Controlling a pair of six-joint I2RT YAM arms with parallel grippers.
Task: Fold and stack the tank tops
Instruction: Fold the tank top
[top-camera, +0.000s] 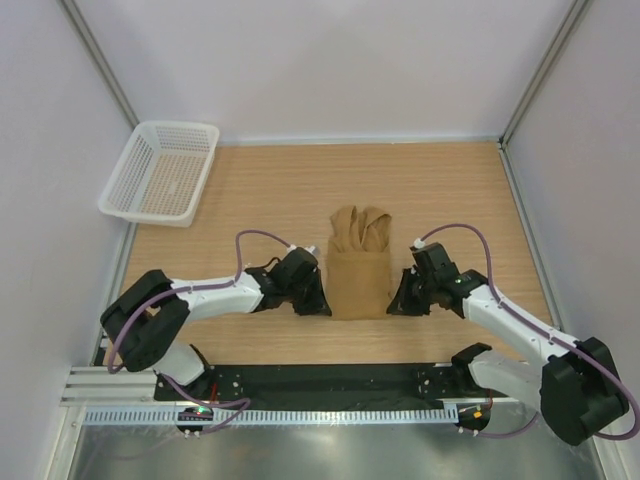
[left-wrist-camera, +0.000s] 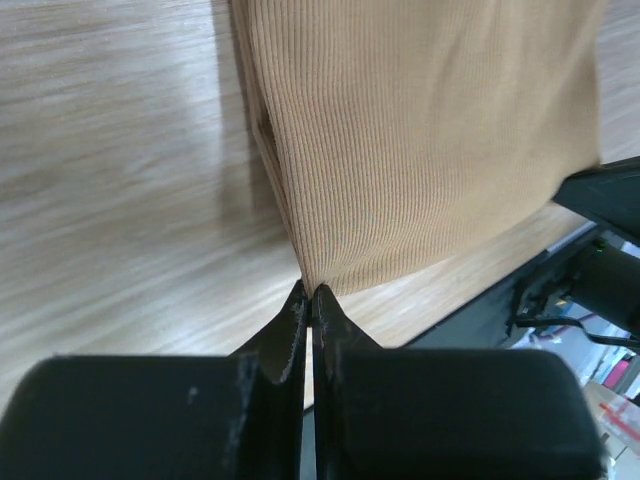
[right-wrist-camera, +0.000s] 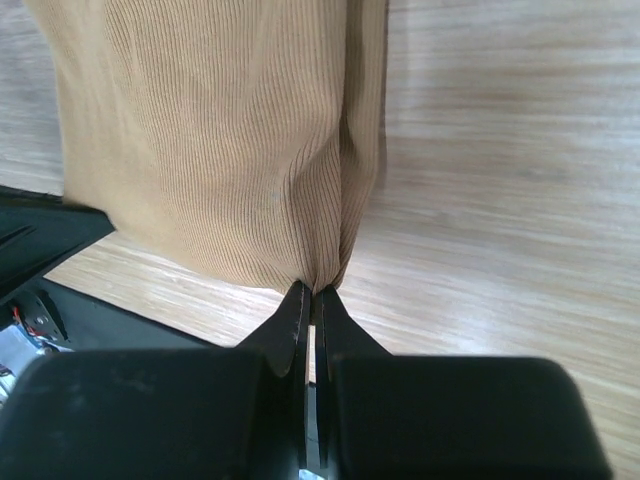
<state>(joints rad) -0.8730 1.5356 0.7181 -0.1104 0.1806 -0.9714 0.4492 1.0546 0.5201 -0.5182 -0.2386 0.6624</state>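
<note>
A: What is the surface, and what stands around it?

B: It is a wooden bench (top-camera: 250, 190) with pale walls (top-camera: 330, 60) on three sides. A white mesh basket (top-camera: 122, 165) stands at the far left corner.

A: Where is the top?

B: The tan top (top-camera: 358, 270) lies about the middle of the bench, a little nearer to the near edge, well apart from the basket. It is folded to a narrow strip. The straps point to the far edge and the straight hem to the near edge.

A: How is the left gripper?

B: The left gripper (left-wrist-camera: 312, 295) is at the near left corner of the strip. Its fingers are pressed together and the corner of the ribbed cloth goes in between the tips, so it pinches the top there.

A: And the right one?

B: The right gripper (right-wrist-camera: 312, 292) pinches the near right corner in the same way, and the cloth makes a small pucker above the tips. From above, both arms reach in low from the two sides, with the top between them. Whether the hem is lifted from the wood, I cannot tell.
</note>
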